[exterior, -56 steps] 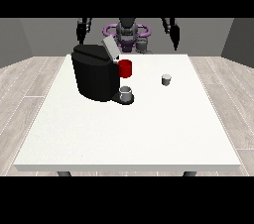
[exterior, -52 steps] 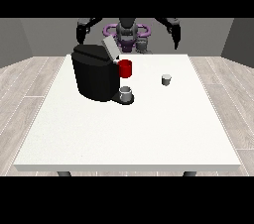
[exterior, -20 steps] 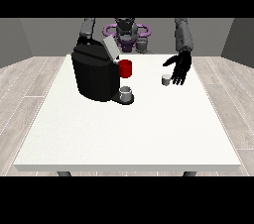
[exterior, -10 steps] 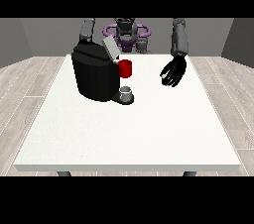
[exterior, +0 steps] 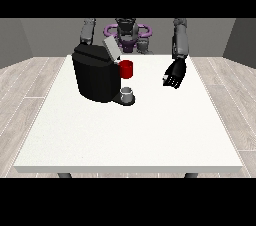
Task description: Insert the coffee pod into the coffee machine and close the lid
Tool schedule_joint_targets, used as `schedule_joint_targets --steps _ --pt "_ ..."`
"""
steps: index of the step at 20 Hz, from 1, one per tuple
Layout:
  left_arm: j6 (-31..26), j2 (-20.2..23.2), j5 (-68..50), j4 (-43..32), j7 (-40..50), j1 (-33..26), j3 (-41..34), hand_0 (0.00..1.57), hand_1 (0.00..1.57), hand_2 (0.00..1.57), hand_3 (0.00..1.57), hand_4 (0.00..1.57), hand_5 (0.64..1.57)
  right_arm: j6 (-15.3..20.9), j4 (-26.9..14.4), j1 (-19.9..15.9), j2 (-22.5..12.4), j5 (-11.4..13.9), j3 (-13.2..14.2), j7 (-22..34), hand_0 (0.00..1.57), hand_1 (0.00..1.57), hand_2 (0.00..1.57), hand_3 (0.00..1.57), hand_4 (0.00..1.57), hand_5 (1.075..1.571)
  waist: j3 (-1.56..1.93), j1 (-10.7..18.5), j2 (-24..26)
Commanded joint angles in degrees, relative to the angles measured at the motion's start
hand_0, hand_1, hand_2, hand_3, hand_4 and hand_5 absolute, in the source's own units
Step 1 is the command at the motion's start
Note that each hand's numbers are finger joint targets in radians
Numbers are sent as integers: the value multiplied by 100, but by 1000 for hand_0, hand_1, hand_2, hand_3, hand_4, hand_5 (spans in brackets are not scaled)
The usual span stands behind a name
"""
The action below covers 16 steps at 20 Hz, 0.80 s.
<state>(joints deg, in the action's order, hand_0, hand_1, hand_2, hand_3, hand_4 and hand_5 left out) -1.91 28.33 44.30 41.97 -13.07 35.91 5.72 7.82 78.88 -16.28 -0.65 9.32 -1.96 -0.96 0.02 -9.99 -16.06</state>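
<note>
White desk (exterior: 130,135), wide and square. Everything sits in the far half, toward the robot. The near half and both near corners are bare, with plenty of open room there. The right edge strip is also bare beyond the hand.

Black coffee machine (exterior: 96,74) stands far left of centre, set back from the desk's left edge with a bare margin beside it. Its grey lid (exterior: 111,49) is tilted up, so it is open. A red part (exterior: 126,69) juts from the machine's right side. Below it a small grey cup (exterior: 127,92) rests on the machine's base plate.

The hand at the view's right (exterior: 174,74) hangs over the far right part of the desk, well apart from the machine, with an open gap of bare desk between them. The forearm comes down steeply from above. The fingers (exterior: 171,82) look curled downward and inward. I cannot tell whether they close on anything.

Coffee pod: cannot make it out. If it is under or within that hand, the hand covers it.

The hand at the view's left is not visible. Only its upper arm (exterior: 87,31) shows above the machine, and the rest is hidden behind the machine's body.

Robot torso (exterior: 127,35), with purple ring parts, stands at the far edge, partly cut by the machine lid.
</note>
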Motion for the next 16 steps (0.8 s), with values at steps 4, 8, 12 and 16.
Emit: schedule_joint_targets --steps 4,8,12,16 --pt "-169 -48 331 -429 -218 206 27 870 870 1021 921 413 1571 -85 -427 85 -114 -191 226 -278 0 0 0 0 0 1571 -1 102 166" --pt "21 -9 377 -677 -504 354 -117 1149 1149 1257 1162 466 1571 376 -186 140 24 405 -139 224 0 0 0 0 0 1571 -5 51 247" --pt "-129 -371 -121 -521 -711 480 -438 1420 1420 1402 1332 494 1571 277 -365 200 -77 322 -21 208 0 0 0 0 0 1571 -5 99 429" --pt "-640 -283 -209 -693 -684 709 -574 1447 1447 1431 1354 530 1571 263 -400 68 -157 404 -9 460 0 0 0 0 0 1571 -5 43 570"
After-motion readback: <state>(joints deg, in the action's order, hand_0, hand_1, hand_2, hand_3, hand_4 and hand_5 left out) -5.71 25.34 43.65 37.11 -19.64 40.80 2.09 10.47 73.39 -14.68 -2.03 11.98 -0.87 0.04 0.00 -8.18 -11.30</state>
